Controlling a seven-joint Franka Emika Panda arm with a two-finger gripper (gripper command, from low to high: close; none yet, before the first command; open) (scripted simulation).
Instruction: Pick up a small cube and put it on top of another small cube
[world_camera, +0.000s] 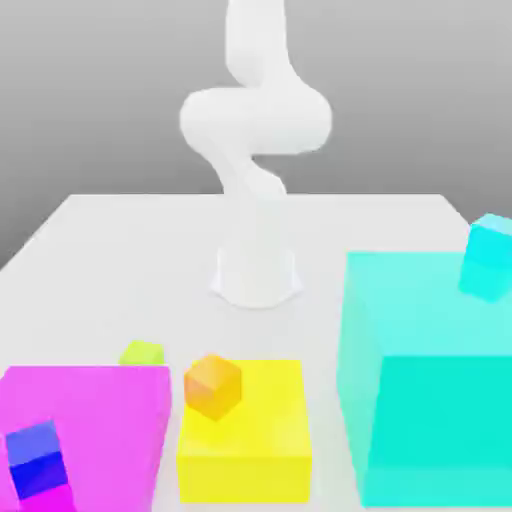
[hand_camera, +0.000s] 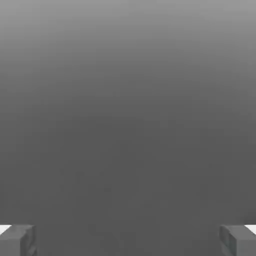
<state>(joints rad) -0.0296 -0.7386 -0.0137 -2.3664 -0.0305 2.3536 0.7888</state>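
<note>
Plainly, the gripper (hand_camera: 128, 240) hangs with fingers (hand_camera: 17, 240) spread wide and empty, while the lime small cube (world_camera: 142, 353) sits on the table (world_camera: 120, 240) at the exterior view's lower left, well apart from the arm (world_camera: 255, 120).

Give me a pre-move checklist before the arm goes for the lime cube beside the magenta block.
1. Hand open, nothing between the fingers: ok.
2. Lime cube on the table, top face uncovered: ok.
3. Lime cube clear of the magenta block: cannot tell; they look very close in the exterior view.
4. Orange cube resting on the yellow block, top face free: ok.
5. Blue cube and cyan cube away from the lime cube: ok.
6. Hand above the lime cube: not ok; the arm stands upright at its base.
</note>
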